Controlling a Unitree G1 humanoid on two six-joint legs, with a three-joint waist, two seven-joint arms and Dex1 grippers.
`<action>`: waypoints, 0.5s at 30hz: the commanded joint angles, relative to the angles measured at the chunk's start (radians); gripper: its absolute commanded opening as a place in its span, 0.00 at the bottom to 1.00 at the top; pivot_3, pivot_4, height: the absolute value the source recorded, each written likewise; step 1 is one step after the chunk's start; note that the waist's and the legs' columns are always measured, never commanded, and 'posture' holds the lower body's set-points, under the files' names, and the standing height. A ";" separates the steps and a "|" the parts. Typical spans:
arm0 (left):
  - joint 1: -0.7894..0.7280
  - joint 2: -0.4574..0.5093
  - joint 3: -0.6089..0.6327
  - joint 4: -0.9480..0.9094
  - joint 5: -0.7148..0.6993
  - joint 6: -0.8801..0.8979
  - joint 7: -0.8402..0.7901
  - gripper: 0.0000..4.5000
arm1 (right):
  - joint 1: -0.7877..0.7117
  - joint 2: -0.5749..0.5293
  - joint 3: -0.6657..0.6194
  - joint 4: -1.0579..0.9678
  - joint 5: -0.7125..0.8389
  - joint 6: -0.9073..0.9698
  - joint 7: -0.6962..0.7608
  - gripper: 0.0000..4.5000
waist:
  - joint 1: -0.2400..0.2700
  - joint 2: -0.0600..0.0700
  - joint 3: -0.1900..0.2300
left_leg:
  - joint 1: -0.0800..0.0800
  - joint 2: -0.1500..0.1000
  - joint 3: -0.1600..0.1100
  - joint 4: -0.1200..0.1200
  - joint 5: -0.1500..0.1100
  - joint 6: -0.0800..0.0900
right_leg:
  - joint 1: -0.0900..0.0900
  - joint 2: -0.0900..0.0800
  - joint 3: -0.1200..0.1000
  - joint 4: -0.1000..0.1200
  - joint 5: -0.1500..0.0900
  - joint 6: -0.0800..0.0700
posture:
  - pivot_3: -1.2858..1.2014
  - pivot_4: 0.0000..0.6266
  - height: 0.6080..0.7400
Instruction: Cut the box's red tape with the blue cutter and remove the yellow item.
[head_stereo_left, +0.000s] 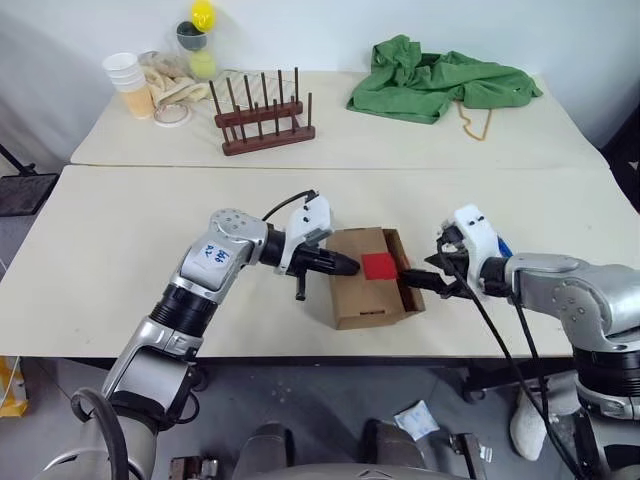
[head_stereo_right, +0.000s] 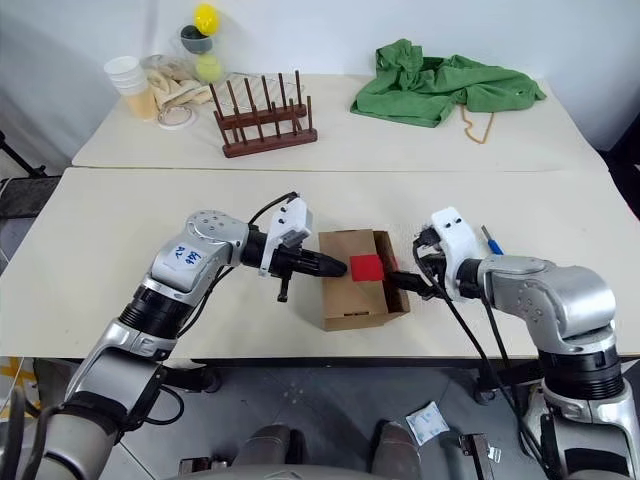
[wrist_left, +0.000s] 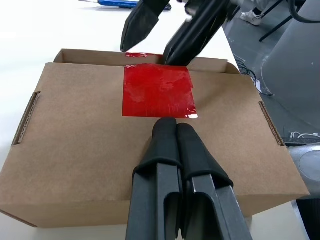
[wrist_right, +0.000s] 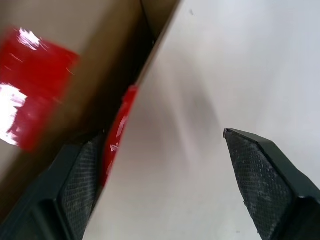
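The brown cardboard box (head_stereo_left: 362, 298) lies near the table's front edge, with the red tape (head_stereo_left: 380, 265) on its top flap. My left gripper (head_stereo_left: 352, 266) is shut, and its tips rest on the flap just short of the tape (wrist_left: 158, 91). My right gripper (head_stereo_left: 418, 282) stands open at the box's right side. One of its fingers (wrist_right: 75, 185) is at the dark gap under the flap's edge, where a strip of red shows; the other is over bare table. The blue cutter (head_stereo_right: 490, 240) lies on the table behind the right gripper. The yellow item is on the far table.
On the far table are a wooden peg rack (head_stereo_left: 262, 115), a green cloth (head_stereo_left: 440, 80), stacked paper cups (head_stereo_left: 128, 80) and a small glossy yellow ball (head_stereo_left: 203, 15). The box sits close to the near table's front edge (head_stereo_left: 300, 352).
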 joint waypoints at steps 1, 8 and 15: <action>0.018 0.003 -0.005 -0.016 0.011 -0.003 0.005 0.00 | 0.020 -0.035 0.025 -0.033 -0.047 -0.056 0.009 0.88 | 0.001 0.000 0.000 | 0.000 0.000 0.000 0.000 0.000 0.000 | 0.000 0.000 0.000 0.000 0.000 0.000 | 0.52 0.24 1.00; 0.021 0.005 -0.003 -0.018 0.011 -0.001 0.006 0.00 | 0.068 -0.058 0.126 -0.029 -0.159 -0.218 0.036 0.88 | -0.001 0.000 0.000 | 0.000 0.000 0.000 0.000 0.000 0.000 | 0.000 0.000 0.000 0.000 0.000 0.000 | 0.52 0.24 1.00; 0.022 0.011 -0.001 -0.022 0.011 0.001 0.003 0.00 | 0.102 -0.046 0.142 -0.030 -0.223 -0.327 0.068 0.88 | -0.001 0.000 0.000 | 0.000 0.000 0.000 0.000 0.000 0.000 | 0.000 0.000 0.000 0.000 0.000 0.000 | 0.52 0.24 1.00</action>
